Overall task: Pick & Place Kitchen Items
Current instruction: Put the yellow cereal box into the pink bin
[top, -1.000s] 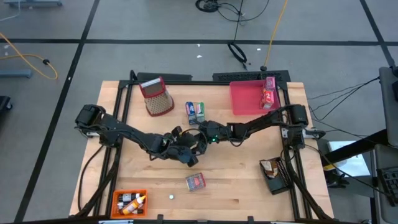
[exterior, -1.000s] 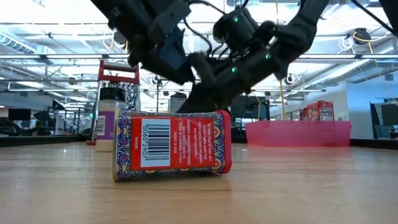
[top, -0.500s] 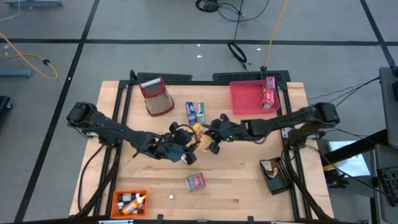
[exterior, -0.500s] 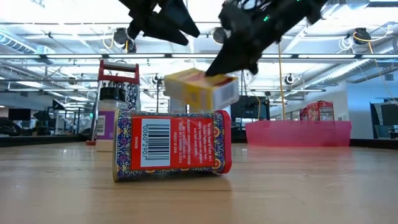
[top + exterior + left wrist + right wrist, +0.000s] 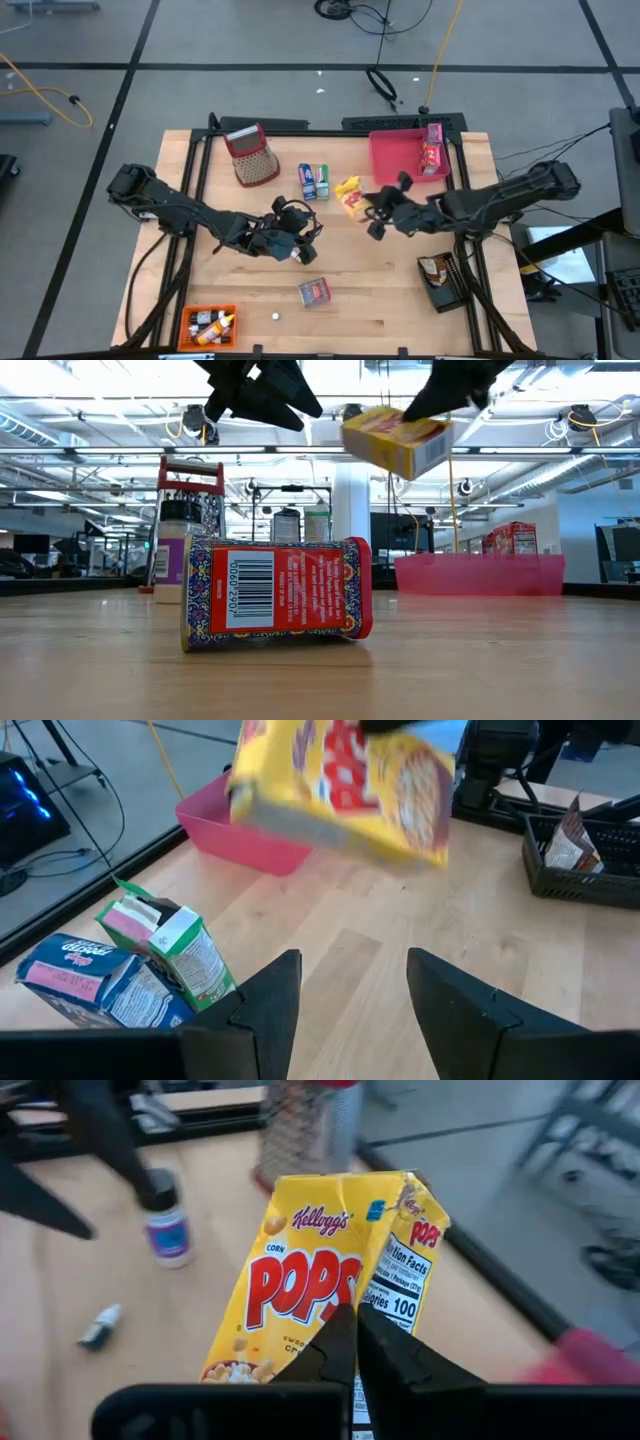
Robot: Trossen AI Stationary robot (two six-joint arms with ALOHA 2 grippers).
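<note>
R gripper (image 5: 372, 212) is clamped on the Corn Pops box (image 5: 350, 196), fingers pinched together on one edge of the carton in the R wrist view, box (image 5: 330, 1285) hanging in front of them. Box is airborne: in the low view it (image 5: 396, 440) floats well above the table (image 5: 480, 660), tilted.

Key relation, landmark = pink tray (image 5: 398, 158): the box sits just beside the tray's near-left corner, not over it. The tray lies away from the box twd the R-rear table corner, so the carry prob. needs to go further that way before any release. Box long axis runs roughly diagonal, far end pointing twd the green and blue packets (image 5: 314, 180), which stand on the side of the box away from the tray. The tray already holds a red packet (image 5: 431, 155) by its R wall, so the free floor is the L/centre part, the side nearest the box.

L gripper (image 5: 297, 240) hovers farther from the tray, toward table centre, fingers apart and nothing btwn them in the L wrist view (image 5: 345, 995); the box (image 5: 345, 785) shows ahead of it with the tray (image 5: 215, 815) behind. R arm is clearly nearer the tray.

Red tin (image 5: 314, 291) lies on its side well apart from the tray, toward the front edge.
</note>
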